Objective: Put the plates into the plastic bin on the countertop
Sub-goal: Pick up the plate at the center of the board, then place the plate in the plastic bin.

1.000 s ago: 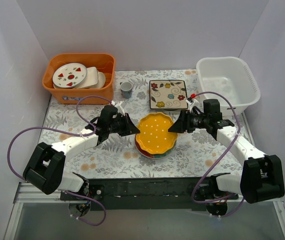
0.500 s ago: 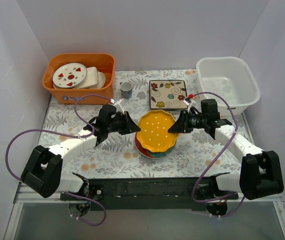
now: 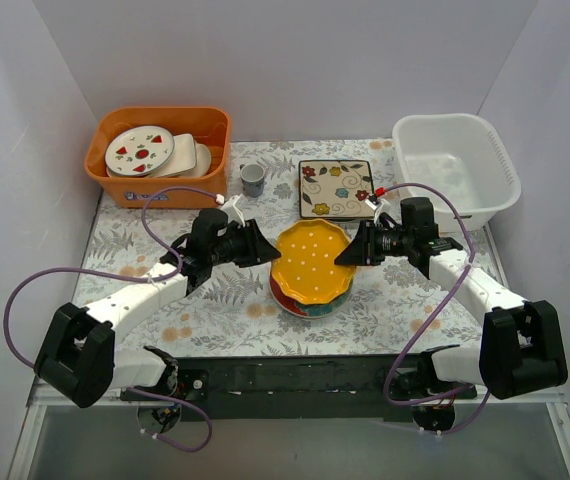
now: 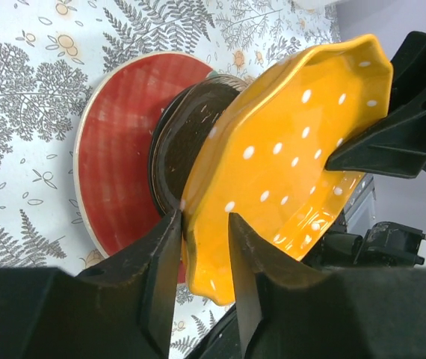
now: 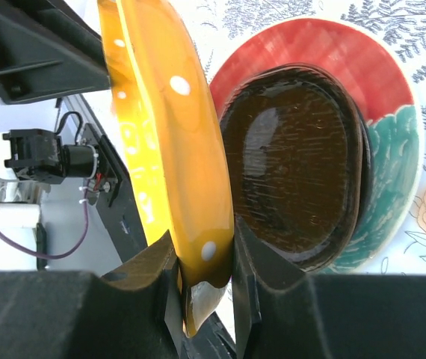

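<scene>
Top external view: the pale fern-printed countertop (image 3: pixel 215 300) carries a white slotted plastic bin (image 3: pixel 505 165), well beyond the right gripper (image 3: pixel 350 255). A yellow scalloped round plate (image 3: pixel 312 265) hangs tilted between both grippers, above a red-and-teal round plate (image 5: pixel 392 149) topped by a dark round plate (image 5: pixel 295 164). The right jaws pinch its rim. The left gripper (image 4: pixel 202 232) straddles the opposite rim; I cannot tell whether it is pressing.

The yellow scalloped plate (image 3: pixel 312 263) tilts above the dark plate (image 5: pixel 295 157) stacked on the red-and-teal plate (image 5: pixel 332 45).

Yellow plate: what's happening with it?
Right fingers clamped on yellow plate rim. Left fingers straddle opposite rim, grip unclear. Tilted over dark plate.
</scene>
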`<action>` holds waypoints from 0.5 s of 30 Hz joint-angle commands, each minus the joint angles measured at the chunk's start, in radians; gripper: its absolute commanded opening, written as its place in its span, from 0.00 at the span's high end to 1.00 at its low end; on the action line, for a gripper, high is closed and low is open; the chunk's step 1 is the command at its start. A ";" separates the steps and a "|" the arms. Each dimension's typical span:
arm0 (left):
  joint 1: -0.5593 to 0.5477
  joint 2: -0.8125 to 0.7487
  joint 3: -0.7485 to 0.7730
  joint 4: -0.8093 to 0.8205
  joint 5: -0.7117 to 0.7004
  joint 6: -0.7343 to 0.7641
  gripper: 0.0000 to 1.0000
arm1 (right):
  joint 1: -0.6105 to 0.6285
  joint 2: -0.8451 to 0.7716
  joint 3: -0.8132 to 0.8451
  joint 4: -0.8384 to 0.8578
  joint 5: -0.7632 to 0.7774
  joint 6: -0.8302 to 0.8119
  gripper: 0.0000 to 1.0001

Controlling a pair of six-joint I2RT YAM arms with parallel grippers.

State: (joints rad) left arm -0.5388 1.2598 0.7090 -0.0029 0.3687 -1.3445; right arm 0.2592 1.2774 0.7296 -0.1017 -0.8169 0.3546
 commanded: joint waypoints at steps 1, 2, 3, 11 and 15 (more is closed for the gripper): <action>-0.001 -0.063 0.058 0.058 0.007 0.005 0.66 | 0.005 -0.015 0.042 0.031 0.001 -0.003 0.99; -0.003 -0.063 0.056 0.058 0.004 0.008 0.64 | 0.005 -0.016 0.044 0.031 0.001 -0.005 0.99; -0.003 -0.065 0.056 0.058 0.003 0.010 0.61 | 0.005 -0.016 0.045 0.033 -0.001 -0.003 0.99; -0.001 -0.071 0.050 0.035 -0.027 0.034 0.17 | 0.005 -0.026 0.051 0.027 0.009 -0.002 0.99; -0.003 -0.077 0.046 0.026 -0.039 0.045 0.10 | 0.005 -0.027 0.057 0.022 0.018 -0.003 0.99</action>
State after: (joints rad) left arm -0.5388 1.2171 0.7330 0.0288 0.3542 -1.3231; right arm 0.2607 1.2778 0.7296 -0.1390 -0.7280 0.3359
